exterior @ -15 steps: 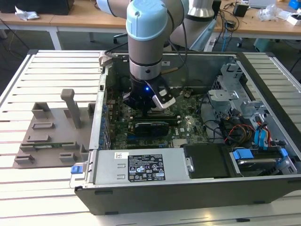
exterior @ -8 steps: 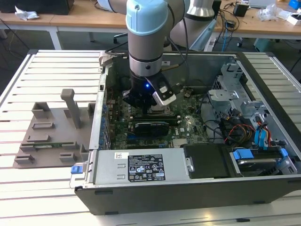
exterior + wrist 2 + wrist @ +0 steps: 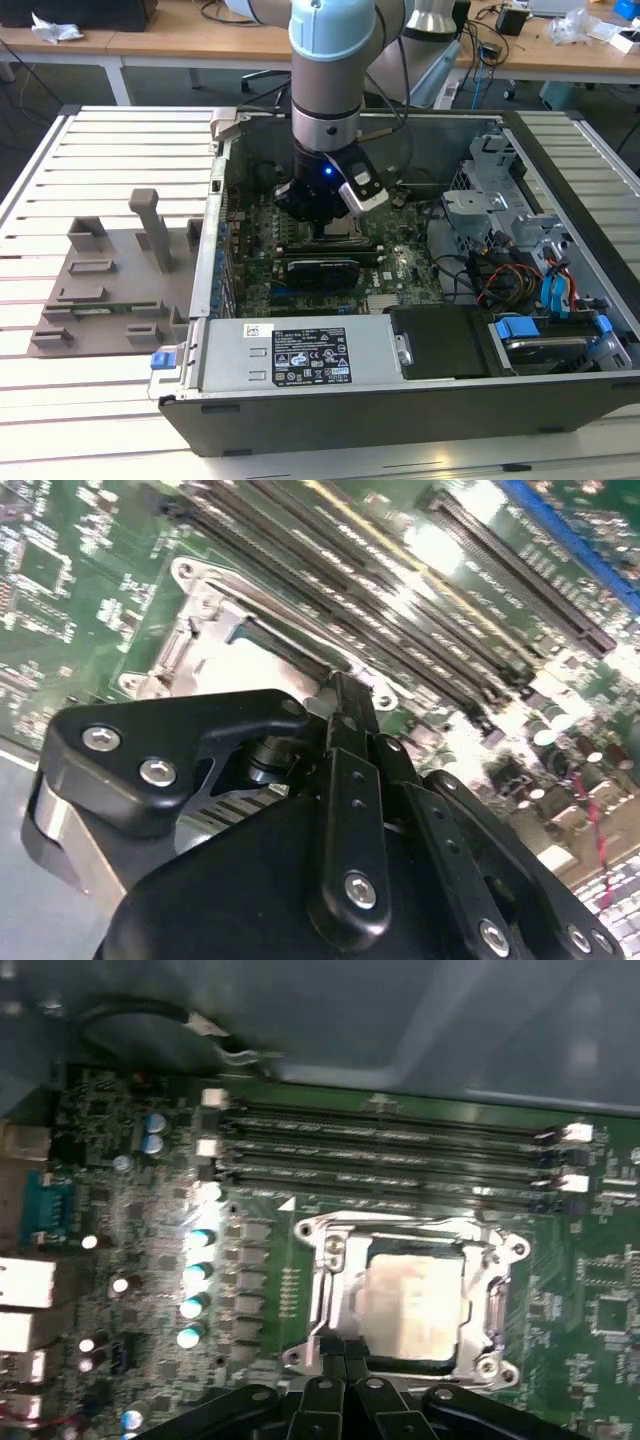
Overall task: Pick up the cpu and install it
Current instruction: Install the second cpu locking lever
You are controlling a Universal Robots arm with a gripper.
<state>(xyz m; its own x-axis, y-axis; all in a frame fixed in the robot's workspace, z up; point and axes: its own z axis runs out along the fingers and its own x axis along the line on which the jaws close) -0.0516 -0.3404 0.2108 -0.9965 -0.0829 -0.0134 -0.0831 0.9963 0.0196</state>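
Gripper (image 3: 345,1355) down inside the computer case (image 3: 400,395), fingers (image 3: 350,715) pinched together w/ nothing between them, tips at the edge of the socket frame (image 3: 325,1280). Cpu (image 3: 415,1300) sits flat in that frame on the motherboard (image 3: 130,1240). Just past the socket: rows of RAM slots (image 3: 390,1155). Beyond them, a loose black cable (image 3: 130,1015) by the case wall. In the exterior view, grey fixture block (image 3: 110,285) on the slatted surface (image 3: 90,400), on the exterior view's left of the case.

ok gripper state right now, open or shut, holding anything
gripper: shut, fingertips pressed together at the edge of the socket frame, holding nothing; the cpu sits in the socket.
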